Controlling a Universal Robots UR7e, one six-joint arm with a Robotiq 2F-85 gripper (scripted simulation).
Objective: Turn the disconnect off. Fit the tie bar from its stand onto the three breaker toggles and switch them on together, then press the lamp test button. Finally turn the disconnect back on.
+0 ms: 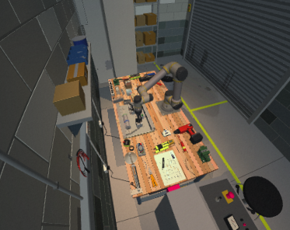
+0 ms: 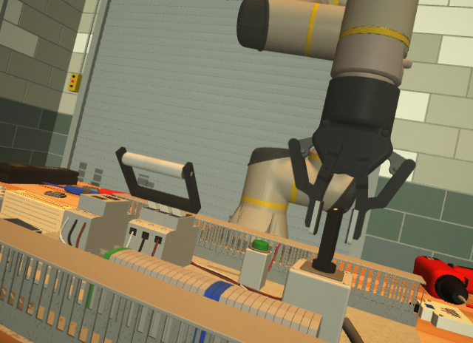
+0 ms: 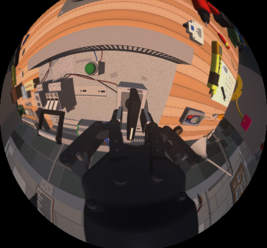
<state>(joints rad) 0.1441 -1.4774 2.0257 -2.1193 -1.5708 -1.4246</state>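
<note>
The disconnect's black handle (image 2: 329, 238) (image 3: 132, 113) stands up from its grey box (image 2: 318, 293) (image 3: 132, 94) at the right end of the panel. The green lamp test button (image 2: 260, 245) (image 3: 90, 68) sits on a small box just left of it. Further left, the black tie bar with its white grip (image 2: 157, 179) (image 3: 49, 125) sits on the three breaker toggles (image 2: 162, 209) (image 3: 51, 98). My gripper (image 2: 333, 223) (image 3: 131, 124) (image 1: 138, 121) hangs straight above the disconnect with the handle's top between its fingers. The gripper is open and holds nothing.
Slotted wire ducts (image 2: 114, 293) (image 3: 109, 43) run along both long sides of the panel. A row of terminal blocks (image 2: 214, 293) lies between the near duct and the breakers. A red drill (image 2: 443, 280) (image 1: 188, 132) lies on the bench to the right.
</note>
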